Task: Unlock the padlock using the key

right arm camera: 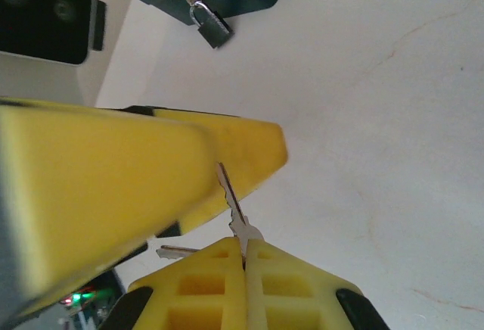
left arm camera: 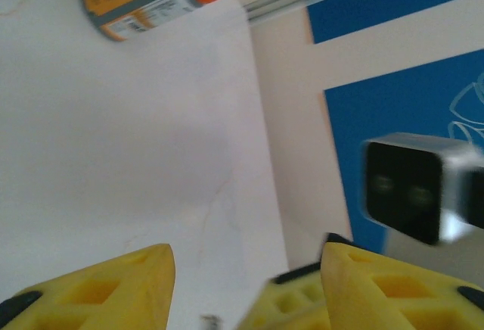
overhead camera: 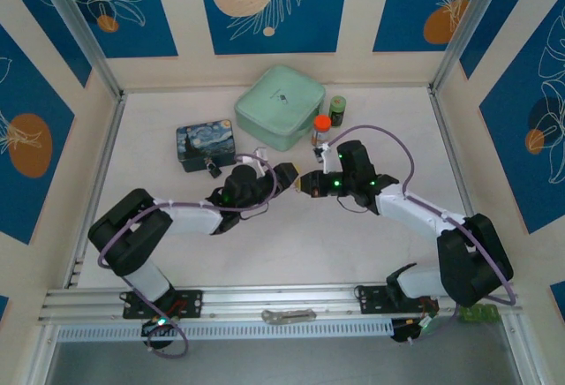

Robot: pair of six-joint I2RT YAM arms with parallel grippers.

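right gripper: pressed together on the key, pinching its head. The blade sticks out toward 12 o'clock, and a second prong splays toward 9.
left gripper: fingers part open and holding nothing, nose to nose with the right gripper at table centre.
key vs left gripper: in the right wrist view the blade tip lies along the edge of the left gripper's big yellow finger. Can't tell if they touch.
padlock: well apart from the key, at 12 o'clock from it in the right wrist view. From above, the padlock sits at 9 o'clock from the left gripper.
padlock state: rests on the table, touching the near edge of the tin, shackle toward the tin.
bottle: orange cap, 1 o'clock from the grippers.
case: mint, at 11 o'clock, behind the tin.
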